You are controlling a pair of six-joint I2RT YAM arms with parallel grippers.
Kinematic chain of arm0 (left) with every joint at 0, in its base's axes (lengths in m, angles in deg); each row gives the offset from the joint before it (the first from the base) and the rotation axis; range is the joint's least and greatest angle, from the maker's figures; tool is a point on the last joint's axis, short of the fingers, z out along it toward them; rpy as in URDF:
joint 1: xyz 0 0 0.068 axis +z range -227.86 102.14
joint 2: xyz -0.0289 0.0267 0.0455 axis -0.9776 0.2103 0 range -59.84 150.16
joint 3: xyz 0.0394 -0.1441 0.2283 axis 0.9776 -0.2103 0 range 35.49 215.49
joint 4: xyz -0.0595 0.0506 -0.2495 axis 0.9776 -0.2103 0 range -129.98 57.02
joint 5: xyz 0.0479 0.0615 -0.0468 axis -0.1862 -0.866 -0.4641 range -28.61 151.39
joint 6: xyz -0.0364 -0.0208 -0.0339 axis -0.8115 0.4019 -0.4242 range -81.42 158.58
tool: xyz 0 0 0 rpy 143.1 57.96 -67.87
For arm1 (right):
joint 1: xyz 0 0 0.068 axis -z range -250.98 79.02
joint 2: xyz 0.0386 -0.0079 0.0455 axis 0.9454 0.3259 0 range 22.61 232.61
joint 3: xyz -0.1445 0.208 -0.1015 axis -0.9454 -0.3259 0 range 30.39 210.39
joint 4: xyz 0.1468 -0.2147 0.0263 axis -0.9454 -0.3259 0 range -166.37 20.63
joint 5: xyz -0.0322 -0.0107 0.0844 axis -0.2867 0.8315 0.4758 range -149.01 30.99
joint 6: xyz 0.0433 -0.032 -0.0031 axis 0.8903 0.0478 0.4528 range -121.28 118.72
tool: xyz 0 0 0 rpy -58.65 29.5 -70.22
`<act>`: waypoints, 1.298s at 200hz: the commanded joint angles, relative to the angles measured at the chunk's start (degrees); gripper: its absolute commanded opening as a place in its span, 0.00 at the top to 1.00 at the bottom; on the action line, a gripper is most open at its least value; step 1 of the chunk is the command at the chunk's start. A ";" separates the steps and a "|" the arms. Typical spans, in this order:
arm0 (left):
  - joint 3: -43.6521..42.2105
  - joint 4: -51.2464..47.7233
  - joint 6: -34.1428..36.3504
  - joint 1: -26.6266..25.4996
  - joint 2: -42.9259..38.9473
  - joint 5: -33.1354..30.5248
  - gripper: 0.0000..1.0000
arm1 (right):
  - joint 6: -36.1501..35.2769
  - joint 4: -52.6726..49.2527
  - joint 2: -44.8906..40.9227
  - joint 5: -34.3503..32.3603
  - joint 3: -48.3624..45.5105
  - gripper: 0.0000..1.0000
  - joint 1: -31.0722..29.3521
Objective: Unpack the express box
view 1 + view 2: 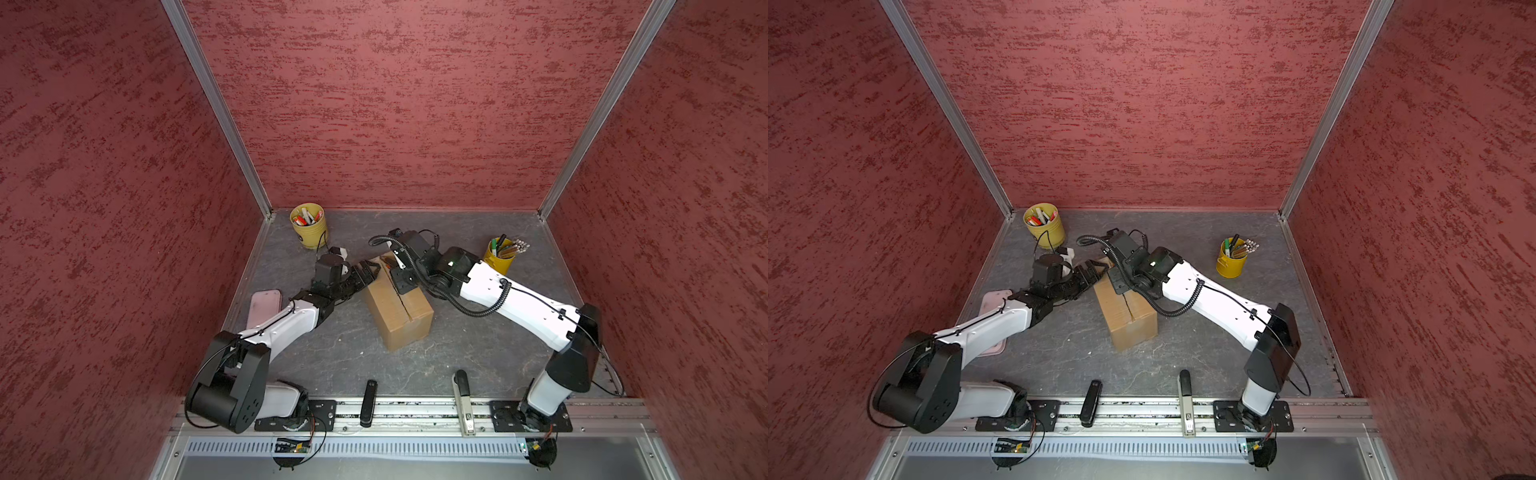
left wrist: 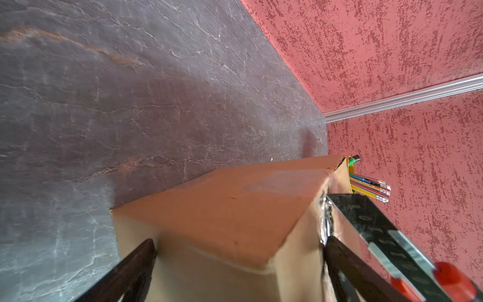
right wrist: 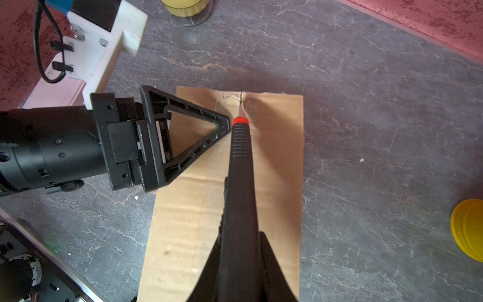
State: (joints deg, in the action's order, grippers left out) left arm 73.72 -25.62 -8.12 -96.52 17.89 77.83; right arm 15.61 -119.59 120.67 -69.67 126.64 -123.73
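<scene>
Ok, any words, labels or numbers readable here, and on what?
None can be read.
Express box: faint pen mark near the seam, too small to read.
Yellow pen cup: dark mark on its side, blurred.

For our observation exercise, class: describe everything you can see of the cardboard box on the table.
The cardboard box is plain brown corrugated card, oblong, standing on the grey table. Its top flaps are closed, and the centre seam shows a dark gap along its near part. The open left gripper brackets its far end, one finger over the top. A knife, clamped in the right gripper, has its blade tip at the seam's far end.
</scene>
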 commanded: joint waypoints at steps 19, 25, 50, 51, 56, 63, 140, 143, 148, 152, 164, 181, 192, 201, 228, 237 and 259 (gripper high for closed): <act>-1.25 -2.39 0.03 0.42 1.64 -1.06 0.00 | 0.17 -2.76 1.30 -0.33 2.27 1.00 -0.77; -1.31 -2.35 0.00 0.38 1.63 -1.07 0.00 | 0.22 -2.94 1.39 -0.33 2.43 1.00 -0.80; -1.28 -2.09 -0.23 0.42 1.80 -0.98 0.00 | 0.35 -3.48 1.54 -0.42 2.82 1.00 -1.02; -1.30 -2.08 -0.23 0.44 1.80 -0.98 0.00 | 0.34 -3.53 1.53 -0.42 2.86 1.00 -1.03; -1.39 -2.00 -0.29 0.46 1.83 -0.98 0.00 | 0.39 -3.57 1.52 -0.42 2.89 1.00 -1.04; -1.40 -1.91 -0.32 0.46 1.85 -0.88 0.00 | 0.42 -3.64 1.61 -0.42 2.97 1.00 -1.08; -1.43 -1.39 -0.74 0.57 1.87 -0.89 0.00 | 0.78 -4.48 2.60 -0.33 4.00 1.00 -1.48; -1.49 -1.38 -0.76 0.55 1.91 -0.88 0.00 | 0.78 -4.55 2.58 -0.33 4.06 1.00 -1.48; -1.49 -1.33 -0.76 0.59 1.94 -0.89 0.00 | 0.86 -4.75 2.55 -0.41 4.14 1.00 -1.56; -1.46 -1.29 -0.82 0.59 1.98 -0.93 0.00 | 0.93 -4.87 2.53 -0.51 4.17 1.00 -1.56; -1.50 -1.27 -1.00 0.64 2.11 -1.06 0.00 | 1.11 -5.23 2.44 -0.67 4.32 1.00 -1.65; -1.38 -1.44 -1.33 0.64 2.25 -1.41 0.00 | 1.38 -5.90 2.32 -1.02 4.55 1.00 -1.87; -1.33 -1.76 -1.55 0.68 2.33 -1.84 0.00 | 1.64 -6.40 2.18 -1.48 4.65 1.00 -2.07; -1.23 -2.12 -1.80 0.64 2.41 -2.35 0.00 | 1.83 -6.77 1.98 -1.78 4.83 1.00 -2.18; -1.04 -2.65 -2.55 0.64 2.56 -3.67 0.01 | 2.51 -7.91 1.44 -2.65 5.09 1.00 -2.53; -0.89 -2.78 -2.69 0.68 2.70 -3.89 0.00 | 2.70 -8.34 1.28 -2.87 5.19 1.00 -2.70; -0.77 -2.87 -2.93 0.64 2.79 -4.30 0.01 | 3.24 -9.49 1.02 -3.45 5.35 1.00 -3.05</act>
State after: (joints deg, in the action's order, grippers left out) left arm 73.72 -24.79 -10.52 -96.43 18.77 77.11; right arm 17.40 -125.60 122.53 -71.61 130.20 -125.81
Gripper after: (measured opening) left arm 0.996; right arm 0.197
